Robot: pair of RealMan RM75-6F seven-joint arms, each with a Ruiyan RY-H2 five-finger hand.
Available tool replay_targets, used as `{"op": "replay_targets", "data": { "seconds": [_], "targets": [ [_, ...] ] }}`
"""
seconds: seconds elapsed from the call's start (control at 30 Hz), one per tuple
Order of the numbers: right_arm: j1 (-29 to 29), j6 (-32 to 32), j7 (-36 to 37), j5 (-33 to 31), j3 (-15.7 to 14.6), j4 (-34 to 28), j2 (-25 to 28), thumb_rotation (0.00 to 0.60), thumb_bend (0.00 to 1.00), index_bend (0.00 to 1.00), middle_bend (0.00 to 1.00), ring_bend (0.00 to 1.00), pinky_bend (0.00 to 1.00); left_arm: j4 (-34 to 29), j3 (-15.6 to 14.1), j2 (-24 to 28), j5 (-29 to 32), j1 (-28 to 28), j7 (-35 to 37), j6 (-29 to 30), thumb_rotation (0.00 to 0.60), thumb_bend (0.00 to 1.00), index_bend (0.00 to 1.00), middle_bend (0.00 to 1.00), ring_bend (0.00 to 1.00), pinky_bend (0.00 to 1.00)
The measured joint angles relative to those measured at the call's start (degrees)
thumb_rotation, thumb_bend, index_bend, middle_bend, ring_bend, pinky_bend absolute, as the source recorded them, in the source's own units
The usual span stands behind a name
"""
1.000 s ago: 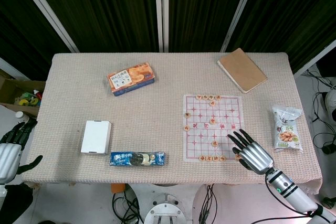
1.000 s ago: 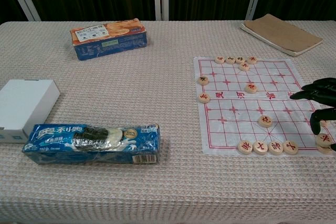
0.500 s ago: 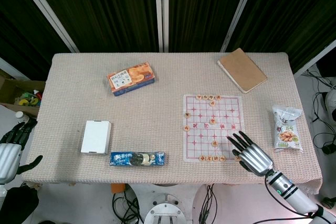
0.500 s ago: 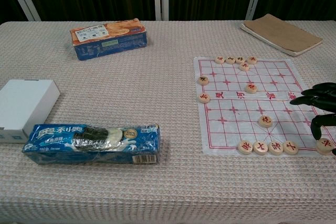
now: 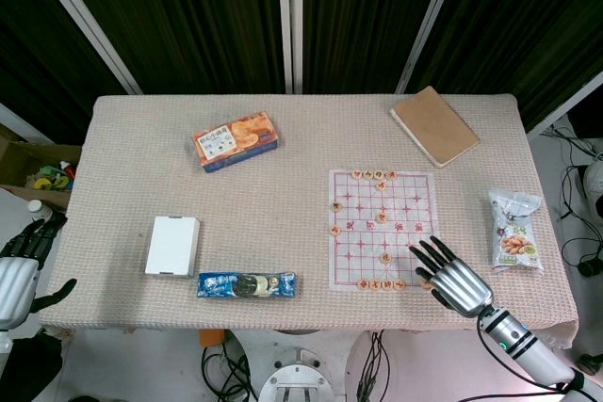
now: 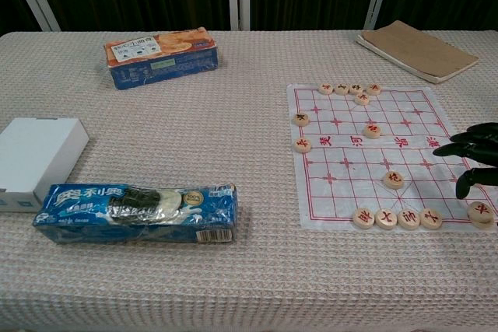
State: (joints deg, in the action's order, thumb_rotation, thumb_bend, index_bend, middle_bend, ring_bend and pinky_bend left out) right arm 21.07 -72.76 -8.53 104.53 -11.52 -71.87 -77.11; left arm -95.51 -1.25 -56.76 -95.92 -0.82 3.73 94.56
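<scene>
hovering spread-fingered, empty right hand (image 5: 450,275) over round wooden pieces (image 6: 397,218), glossy board (image 6: 366,153).

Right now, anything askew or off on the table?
Nothing spilled or damaged. One chess piece sits on top of another at the board's near right corner, by the right hand. The notebook and biscuit box lie skewed to the table edges.
</scene>
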Motion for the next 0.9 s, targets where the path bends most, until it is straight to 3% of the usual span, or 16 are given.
{"op": "replay_targets", "data": {
  "seconds": [0.23, 0.5, 0.7, 0.9],
  "targets": [
    [-0.5, -0.6, -0.5, 0.4, 0.0, -0.7, 0.8, 0.600, 0.33, 0.29, 0.07, 0.00, 0.00, 0.1, 0.0, 0.0, 0.0, 0.0, 0.1, 0.1, 0.600, 0.21, 0.07, 0.14, 0.09, 0.22],
    [-2.7, -7.9, -0.7, 0.7, 1.3, -2.2, 3.1, 0.600, 0.30, 0.00, 0.00, 0.00, 0.00, 0.1, 0.0, 0.1, 0.0, -0.1, 0.4, 0.2, 0.600, 0.21, 0.07, 0.14, 0.09, 0.22],
    [-7.7, -15.3, -1.6, -5.0, 4.7, -5.3, 7.0, 0.600, 0.27, 0.00, 0.00, 0.00, 0.00, 0.1, 0.1, 0.1, 0.1, -0.1, 0.5, 0.2, 0.600, 0.21, 0.07, 0.14, 0.09, 0.22],
    [-13.1, -17.9, 0.4, -14.1, 7.7, -8.7, 11.3, 0.600, 0.27, 0.00, 0.00, 0.00, 0.00, 0.0, 0.1, 0.1, 0.1, -0.1, 0.5, 0.3, 0.600, 0.21, 0.07, 0.14, 0.09, 0.22]
  ]
}}
